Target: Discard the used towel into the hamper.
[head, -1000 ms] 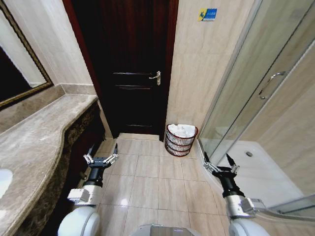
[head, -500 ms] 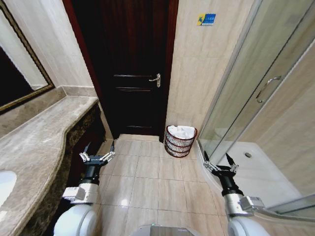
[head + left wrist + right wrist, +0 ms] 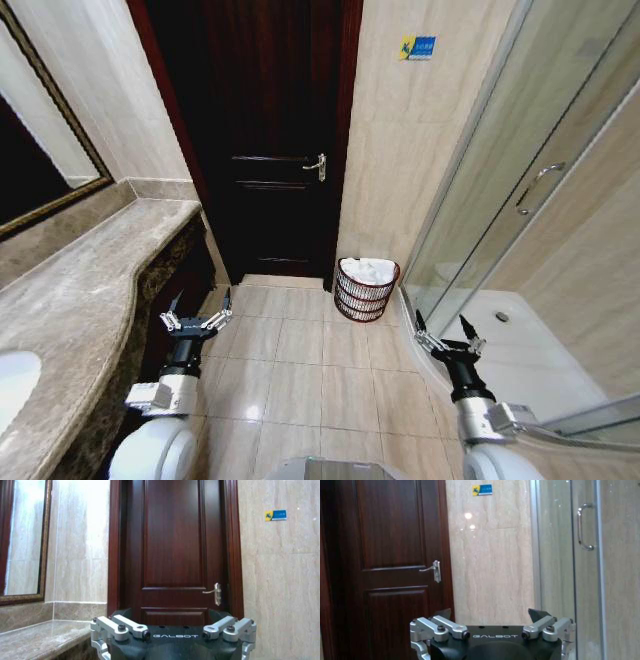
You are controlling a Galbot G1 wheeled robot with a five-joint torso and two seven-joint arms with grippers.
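The hamper (image 3: 366, 292), a small reddish-brown wire basket, stands on the tiled floor against the wall, between the dark door and the shower enclosure. A white towel (image 3: 369, 267) lies bunched inside it, reaching the rim. My left gripper (image 3: 202, 302) hangs open and empty above the floor beside the vanity, well short and to the left of the hamper. Near the shower's curved base, my right gripper (image 3: 441, 322) is also open and empty, to the right of the hamper and nearer to me. Both wrist views face the door wall, with the left gripper (image 3: 170, 615) and right gripper (image 3: 490, 614) spread wide.
A marble vanity counter (image 3: 80, 290) runs along the left, with a mirror (image 3: 35, 150) above it. The dark wooden door (image 3: 265, 140) is closed. A glass shower enclosure (image 3: 530, 230) with a raised white base (image 3: 520, 350) fills the right. Open tiled floor (image 3: 310, 370) lies between.
The whole head picture has shifted a little, so the camera has moved; the hamper now looks slightly smaller. The left arm sits a bit further left. Both grippers stay open.
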